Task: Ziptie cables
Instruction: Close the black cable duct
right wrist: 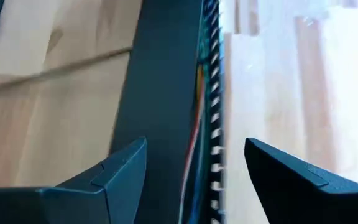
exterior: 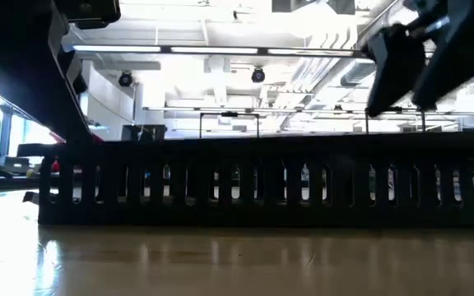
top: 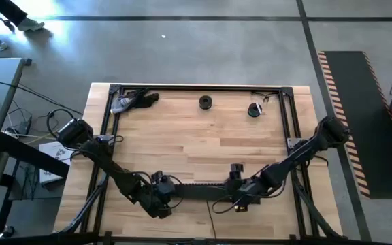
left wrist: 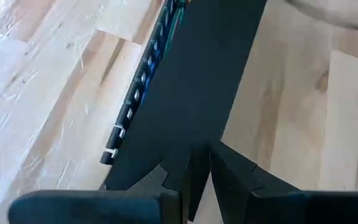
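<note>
A long black slotted channel [top: 199,190] lies along the near edge of the wooden table [top: 203,143]; two small dark round objects [top: 205,103], perhaps spools, sit near the far edge.

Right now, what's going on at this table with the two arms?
Both arms are working a long black slotted channel near the table's front edge. The left gripper is closed on one end of it. The right gripper is open, straddling the other end, where thin coloured cables run inside the channel.

Thin orange, green and pale cables [right wrist: 197,93] run lengthwise inside the long black slotted channel [right wrist: 166,81], lying flat near the table's front edge.
</note>
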Robot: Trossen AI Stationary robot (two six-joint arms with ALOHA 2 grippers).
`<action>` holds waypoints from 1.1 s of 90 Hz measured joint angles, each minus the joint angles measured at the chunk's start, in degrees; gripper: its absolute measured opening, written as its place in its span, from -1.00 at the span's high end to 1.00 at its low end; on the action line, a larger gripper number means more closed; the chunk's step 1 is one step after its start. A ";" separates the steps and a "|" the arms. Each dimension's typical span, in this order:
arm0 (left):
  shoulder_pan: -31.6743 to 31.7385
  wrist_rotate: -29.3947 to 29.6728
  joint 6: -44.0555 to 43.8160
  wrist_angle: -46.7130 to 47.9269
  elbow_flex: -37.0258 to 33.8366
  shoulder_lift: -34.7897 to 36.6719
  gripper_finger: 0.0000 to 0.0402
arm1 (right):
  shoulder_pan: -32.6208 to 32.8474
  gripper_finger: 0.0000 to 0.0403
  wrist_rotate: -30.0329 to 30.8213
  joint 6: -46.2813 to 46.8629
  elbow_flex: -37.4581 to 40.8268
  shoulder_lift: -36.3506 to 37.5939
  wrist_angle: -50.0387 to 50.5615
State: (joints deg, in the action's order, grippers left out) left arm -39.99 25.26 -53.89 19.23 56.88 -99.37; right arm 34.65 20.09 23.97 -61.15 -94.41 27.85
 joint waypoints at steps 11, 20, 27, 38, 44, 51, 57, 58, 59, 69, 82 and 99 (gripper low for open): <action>0.19 -0.12 -0.04 -0.19 0.00 0.00 0.79 | 0.78 -0.18 1.48 0.00 -1.77 0.00 4.11; 0.20 -0.05 -0.04 -0.26 0.00 0.00 0.79 | 1.97 -0.12 2.13 0.53 -2.62 0.00 5.81; 0.22 -0.03 -0.07 -0.29 0.00 0.00 0.79 | 3.15 -0.08 1.78 2.10 -2.95 0.00 6.90; 0.22 0.34 -0.11 -0.29 0.00 0.00 0.79 | 5.12 -0.06 -2.13 7.06 -2.51 0.00 9.62; 0.22 0.40 -0.07 -0.35 0.00 0.00 0.79 | 5.94 -0.06 -4.99 9.73 -0.87 0.02 10.17; 0.22 0.46 -0.07 -0.40 0.00 0.00 0.79 | 6.47 -0.06 -8.52 11.67 1.42 0.02 10.01; 0.22 0.79 -0.03 -0.44 -0.02 -0.02 0.79 | 6.56 -0.06 -10.13 12.06 3.40 0.03 8.52; 0.22 0.81 -0.03 -0.44 -0.01 -0.02 0.79 | 6.56 -0.06 -10.12 12.05 3.69 0.05 8.16; 0.22 0.83 -0.04 -0.44 0.00 -0.02 0.79 | 6.56 -0.06 -10.12 12.05 4.00 0.11 7.78; 0.22 1.07 -0.04 -0.42 -0.04 -0.04 0.79 | 6.49 -0.10 -9.91 12.04 6.21 0.06 6.63; 0.22 1.00 -0.03 -0.55 -0.04 -0.04 0.79 | 5.78 -0.27 -9.94 11.78 6.67 0.04 6.56; 0.22 1.00 -0.02 -0.57 -0.04 -0.04 0.79 | 3.68 -0.49 -12.79 12.04 6.69 0.00 6.58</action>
State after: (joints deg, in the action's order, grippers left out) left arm -39.77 26.26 -53.91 18.65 56.84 -99.42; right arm 38.34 7.30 36.01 -54.46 -94.41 34.43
